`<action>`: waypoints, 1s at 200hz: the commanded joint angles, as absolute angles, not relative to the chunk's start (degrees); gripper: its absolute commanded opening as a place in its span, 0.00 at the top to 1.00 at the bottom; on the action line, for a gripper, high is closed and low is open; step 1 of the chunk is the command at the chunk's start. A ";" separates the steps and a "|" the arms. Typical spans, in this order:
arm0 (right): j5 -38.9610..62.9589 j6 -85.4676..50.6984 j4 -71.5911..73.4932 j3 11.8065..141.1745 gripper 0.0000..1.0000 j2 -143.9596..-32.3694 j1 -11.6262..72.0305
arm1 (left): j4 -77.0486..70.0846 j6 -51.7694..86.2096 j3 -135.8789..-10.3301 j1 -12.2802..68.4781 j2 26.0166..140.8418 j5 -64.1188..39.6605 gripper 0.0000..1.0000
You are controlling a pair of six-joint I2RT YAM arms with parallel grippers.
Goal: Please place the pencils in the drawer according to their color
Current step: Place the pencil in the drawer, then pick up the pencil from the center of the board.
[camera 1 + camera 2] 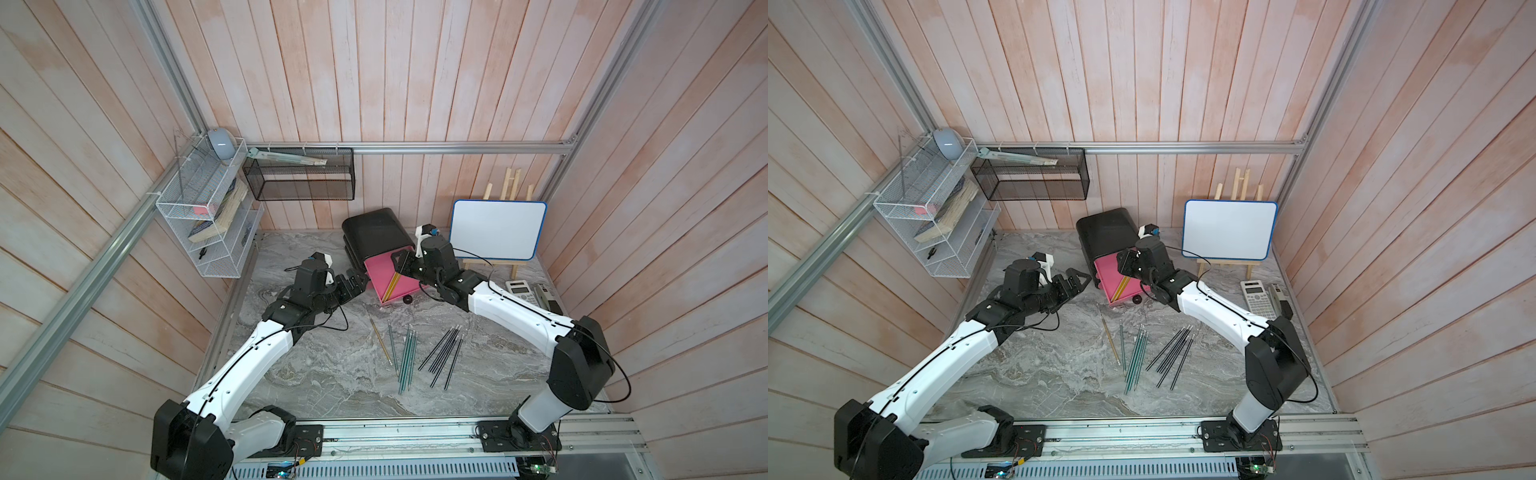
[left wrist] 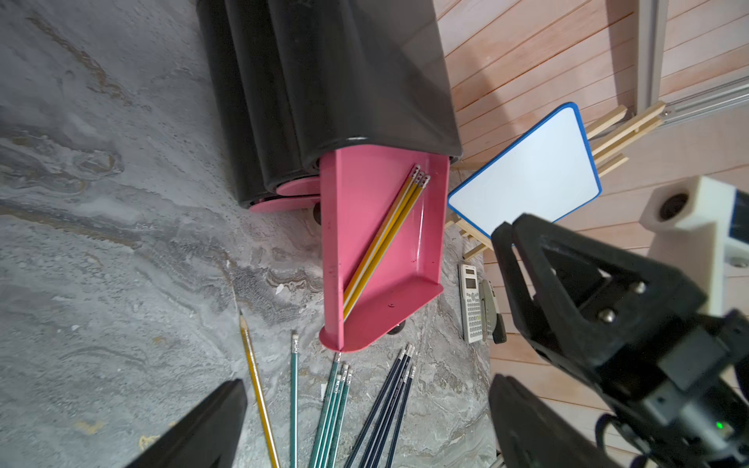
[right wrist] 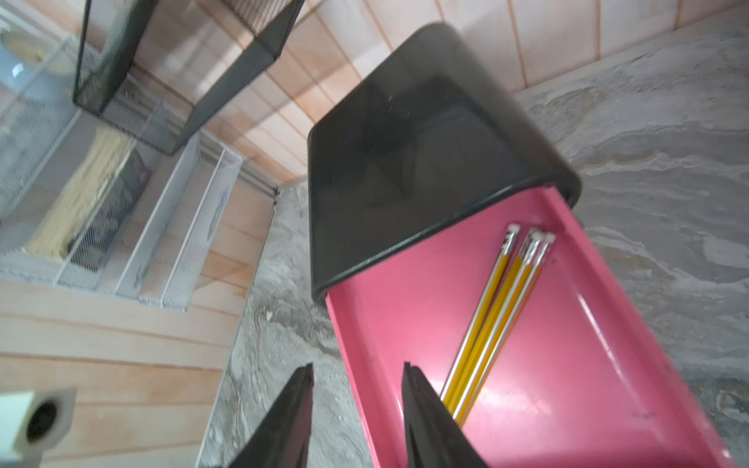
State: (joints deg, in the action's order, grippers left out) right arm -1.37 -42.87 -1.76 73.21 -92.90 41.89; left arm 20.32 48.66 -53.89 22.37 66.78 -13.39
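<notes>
Yellow nearly sorted: three yellow pencils [image 2: 381, 243] inside the pulled-out drawer [image 2: 352, 202]. Remaining in front of the drawer: one yellow pencil [image 2: 255, 385], teal pencils [image 2: 336, 397], black pencils [image 2: 389, 401]. Over the drawer, right gripper [image 3: 357, 366] parted, empty; beside the drawer, left gripper [image 1: 356, 281] open, empty.

Light is even and soft in both top views: I read the worktop [image 1: 332, 374] clearly, and the arms throw only faint, fuzzy shadows on it. The wall [image 1: 415, 83] planks bow toward the corners from the wide lens. The whiteboard [image 1: 496, 235] is the brightest patch, almost blown out. My left wrist view is sharp, with a pale sheen across the black cabinet [image 2: 364, 81]. My right wrist view is softer: the wire shelf [image 3: 162, 243] smears with blur, a glossy streak runs along the pink drawer [image 3: 587, 324], and the right gripper [image 3: 357, 366] at the frame edge is a dark, unfocused shape.
</notes>
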 commanded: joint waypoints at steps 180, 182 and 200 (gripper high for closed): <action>8.24 -31.38 -19.60 57.18 0.59 -96.05 60.89 | 26.81 45.97 -42.08 17.38 55.21 -12.27 0.01; 8.43 -31.31 -19.67 57.14 0.59 -96.13 60.95 | 26.83 46.03 -42.01 17.37 55.13 -12.27 0.01; 9.05 -30.96 -20.13 57.28 0.59 -97.30 60.93 | 26.79 46.23 -41.50 17.34 54.86 -12.39 0.00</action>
